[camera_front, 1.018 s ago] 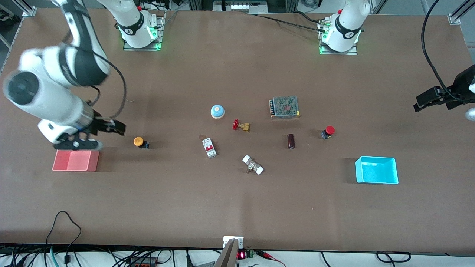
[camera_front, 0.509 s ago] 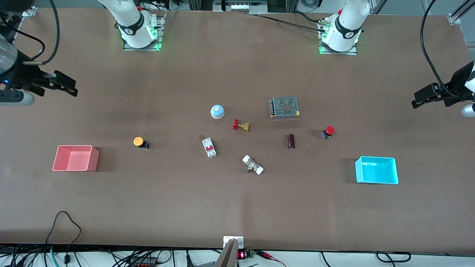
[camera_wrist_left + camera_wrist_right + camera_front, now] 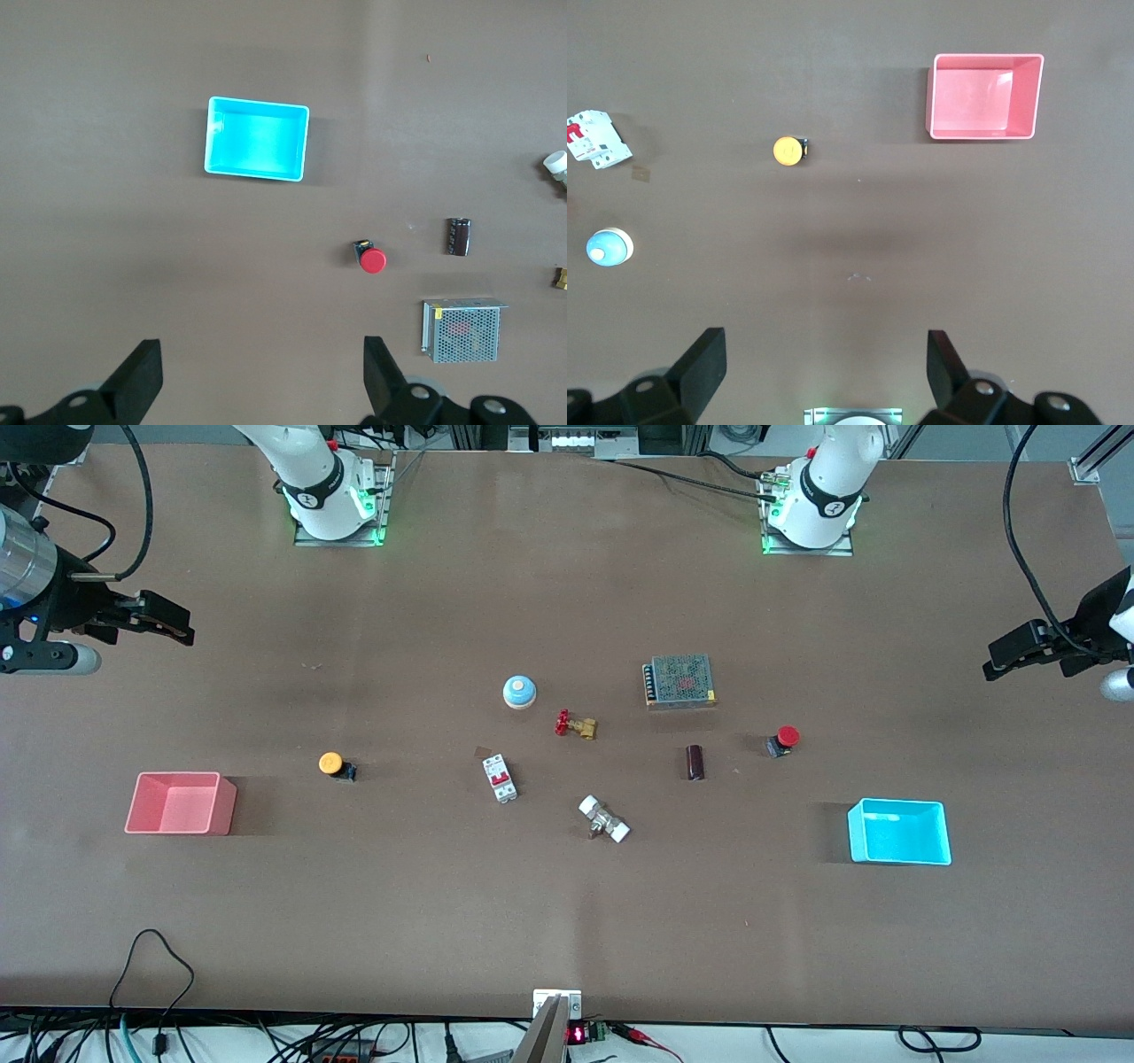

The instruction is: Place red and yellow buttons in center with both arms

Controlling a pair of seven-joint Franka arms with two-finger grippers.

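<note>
Front view: both empty, spread grippers, left gripper (image 3: 1005,667) and right gripper (image 3: 173,627), hang well apart from red button (image 3: 785,740) and yellow button (image 3: 333,763).

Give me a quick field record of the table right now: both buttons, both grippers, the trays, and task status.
red button: on the table, between the dark cylinder and the cyan tray
yellow button: on the table beside the pink tray
left gripper: open, empty, up over the table's edge at the left arm's end
right gripper: open, empty, up over the right arm's end
trays: both empty
task status: neither button picked up yet
</note>
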